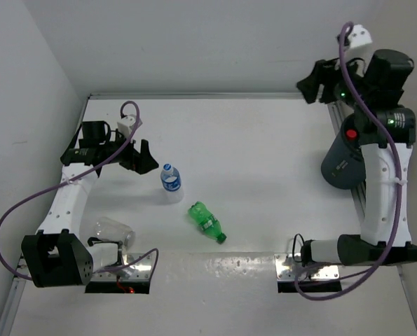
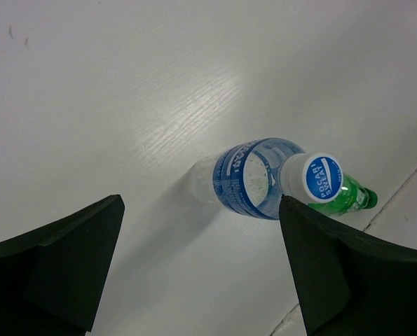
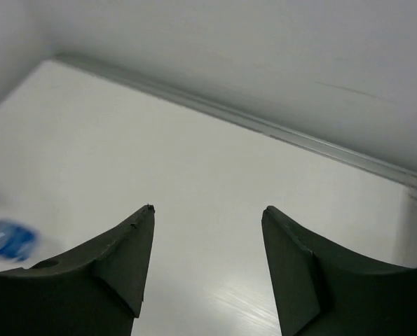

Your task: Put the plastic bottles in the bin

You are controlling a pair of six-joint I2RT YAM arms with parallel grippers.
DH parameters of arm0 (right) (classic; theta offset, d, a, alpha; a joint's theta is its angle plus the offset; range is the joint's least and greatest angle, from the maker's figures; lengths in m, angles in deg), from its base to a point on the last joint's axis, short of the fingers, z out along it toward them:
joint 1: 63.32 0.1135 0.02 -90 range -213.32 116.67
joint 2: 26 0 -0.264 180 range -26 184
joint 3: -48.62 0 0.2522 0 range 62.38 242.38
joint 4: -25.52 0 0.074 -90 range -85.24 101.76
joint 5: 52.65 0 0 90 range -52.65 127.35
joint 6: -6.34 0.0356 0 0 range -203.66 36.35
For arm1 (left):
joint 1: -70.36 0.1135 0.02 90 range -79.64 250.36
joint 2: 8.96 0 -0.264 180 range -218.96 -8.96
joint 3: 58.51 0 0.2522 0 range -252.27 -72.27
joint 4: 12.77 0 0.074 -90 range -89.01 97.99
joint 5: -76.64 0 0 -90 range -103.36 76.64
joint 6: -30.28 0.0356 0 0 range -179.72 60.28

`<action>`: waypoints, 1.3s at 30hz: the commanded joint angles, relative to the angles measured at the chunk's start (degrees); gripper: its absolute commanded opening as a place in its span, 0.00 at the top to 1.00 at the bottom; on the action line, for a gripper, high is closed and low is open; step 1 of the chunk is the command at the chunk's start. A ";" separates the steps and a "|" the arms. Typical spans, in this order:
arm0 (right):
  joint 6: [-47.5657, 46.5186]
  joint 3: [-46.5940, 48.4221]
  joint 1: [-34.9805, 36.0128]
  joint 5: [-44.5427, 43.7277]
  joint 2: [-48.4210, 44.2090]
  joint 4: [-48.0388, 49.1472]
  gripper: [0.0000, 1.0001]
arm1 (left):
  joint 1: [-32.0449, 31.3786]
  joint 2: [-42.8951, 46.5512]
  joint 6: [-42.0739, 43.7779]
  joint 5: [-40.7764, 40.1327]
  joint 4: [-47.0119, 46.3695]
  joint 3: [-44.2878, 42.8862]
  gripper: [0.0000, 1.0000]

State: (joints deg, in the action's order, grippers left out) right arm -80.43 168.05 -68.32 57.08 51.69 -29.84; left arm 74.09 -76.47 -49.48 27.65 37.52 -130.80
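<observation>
— Status on the blue-labelled bottle point(image 2: 254, 178)?
— Standing upright on the bench point(image 1: 250, 140), mid-left, not yet gripped. My left tool point(image 1: 145, 159) sits just beside it with its fingers spread wide and nothing between them. On the wrist view the bottle lies ahead of the fingertips, closer to one than the other.
— So which step are we on?
— I'd call it the approach for that grasp. Next I need to back the left tool away and reach for the bottle with the right, then close gently. It looks light and could tip.
— And the bin point(image 1: 338, 171)?
— At the far right edge, partly behind my right arm and well apart from this bottle, so I expect a long carry. The right tool point(image 3: 208, 259) is up near the back corner, spread and empty.
— Others?
— Green bottle point(image 1: 207, 222) on its side near centre, and a clear bottle point(image 1: 113, 231) lying by the left base
</observation>
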 commanded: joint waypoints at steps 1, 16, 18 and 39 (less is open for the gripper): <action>0.47 -3.51 14.04 10.06 0.88 -0.67 0.38 | 0.66 2.38 -1.88 3.01 -1.73 -1.50 0.00; 1.35 -1.96 50.42 2.42 22.22 9.53 0.36 | 6.02 10.20 -9.62 -12.51 -1.73 -3.27 0.00; 0.73 -2.13 52.45 2.07 23.38 9.27 0.35 | 7.17 9.33 -12.78 -17.55 -0.95 -3.88 0.00; -1.73 1.12 57.99 -8.39 34.54 10.58 0.27 | 24.48 0.53 -12.71 -13.33 1.79 -2.39 0.00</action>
State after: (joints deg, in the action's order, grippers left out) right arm -81.26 166.67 -10.31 50.32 84.89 -21.21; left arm 97.32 -76.25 -63.60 12.35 39.12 -133.46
